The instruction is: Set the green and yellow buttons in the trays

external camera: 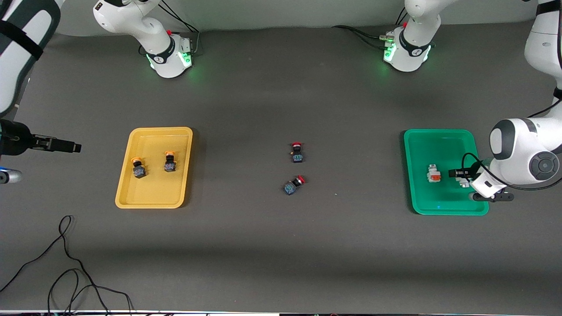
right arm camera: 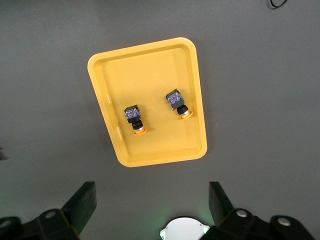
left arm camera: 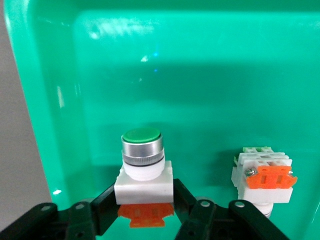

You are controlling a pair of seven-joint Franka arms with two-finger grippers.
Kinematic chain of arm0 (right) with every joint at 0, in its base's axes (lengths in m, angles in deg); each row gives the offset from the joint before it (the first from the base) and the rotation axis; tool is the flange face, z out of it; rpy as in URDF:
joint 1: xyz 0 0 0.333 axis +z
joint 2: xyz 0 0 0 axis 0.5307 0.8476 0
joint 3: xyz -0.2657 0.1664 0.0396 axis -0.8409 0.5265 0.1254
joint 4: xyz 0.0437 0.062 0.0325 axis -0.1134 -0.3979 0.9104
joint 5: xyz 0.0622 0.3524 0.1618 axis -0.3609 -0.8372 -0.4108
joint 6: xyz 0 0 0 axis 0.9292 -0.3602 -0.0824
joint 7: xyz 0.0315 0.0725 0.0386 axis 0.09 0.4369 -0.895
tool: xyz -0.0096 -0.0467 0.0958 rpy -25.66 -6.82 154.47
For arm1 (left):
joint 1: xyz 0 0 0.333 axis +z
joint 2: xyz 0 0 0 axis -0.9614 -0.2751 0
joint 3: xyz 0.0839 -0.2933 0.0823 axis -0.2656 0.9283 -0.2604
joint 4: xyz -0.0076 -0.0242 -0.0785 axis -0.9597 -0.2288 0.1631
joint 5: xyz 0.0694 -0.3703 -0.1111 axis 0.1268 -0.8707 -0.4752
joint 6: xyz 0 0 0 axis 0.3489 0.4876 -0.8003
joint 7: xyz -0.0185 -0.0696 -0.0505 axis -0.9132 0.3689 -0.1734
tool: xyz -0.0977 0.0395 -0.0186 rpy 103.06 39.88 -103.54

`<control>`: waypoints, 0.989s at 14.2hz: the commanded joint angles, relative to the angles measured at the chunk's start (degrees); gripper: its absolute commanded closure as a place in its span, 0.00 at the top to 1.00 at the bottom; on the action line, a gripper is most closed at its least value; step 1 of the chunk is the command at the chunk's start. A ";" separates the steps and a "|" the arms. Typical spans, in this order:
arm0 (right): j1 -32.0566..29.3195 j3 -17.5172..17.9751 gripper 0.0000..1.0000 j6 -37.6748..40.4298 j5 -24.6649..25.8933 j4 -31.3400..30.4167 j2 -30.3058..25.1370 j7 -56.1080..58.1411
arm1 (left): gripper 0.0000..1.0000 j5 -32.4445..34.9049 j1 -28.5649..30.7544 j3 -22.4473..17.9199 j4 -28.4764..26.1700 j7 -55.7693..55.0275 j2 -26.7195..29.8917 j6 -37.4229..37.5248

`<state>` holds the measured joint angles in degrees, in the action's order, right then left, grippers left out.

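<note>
My left gripper (external camera: 459,175) is low in the green tray (external camera: 439,132), opening around a green-capped white button (left arm camera: 142,160) with an orange block under it. In the left wrist view the gripper (left arm camera: 144,194) has a finger on each side of the button's white body. A second white button with an orange block (external camera: 434,174) lies beside it in the tray (left arm camera: 200,75) and also shows in the left wrist view (left arm camera: 262,176). Two yellow-capped buttons (external camera: 138,167) (external camera: 170,161) lie in the yellow tray (external camera: 153,195). My right gripper (external camera: 77,148) waits open and empty at the right arm's end of the table, beside the yellow tray (right arm camera: 150,75).
Two red-capped black-blue switches (external camera: 297,152) (external camera: 293,184) lie on the grey table between the trays. A black cable (external camera: 66,263) loops on the table nearer the front camera than the yellow tray.
</note>
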<state>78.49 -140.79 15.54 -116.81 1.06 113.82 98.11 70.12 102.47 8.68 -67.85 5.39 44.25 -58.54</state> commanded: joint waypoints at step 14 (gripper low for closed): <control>-18.11 37.43 1.00 -4.54 20.05 -2.80 -22.32 -10.98 | 1.00 -8.76 -7.22 -0.82 23.08 9.25 25.89 42.77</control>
<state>64.21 -110.25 12.57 -99.15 1.22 95.37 88.76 62.71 100.32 10.60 -44.32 14.09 66.31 -17.59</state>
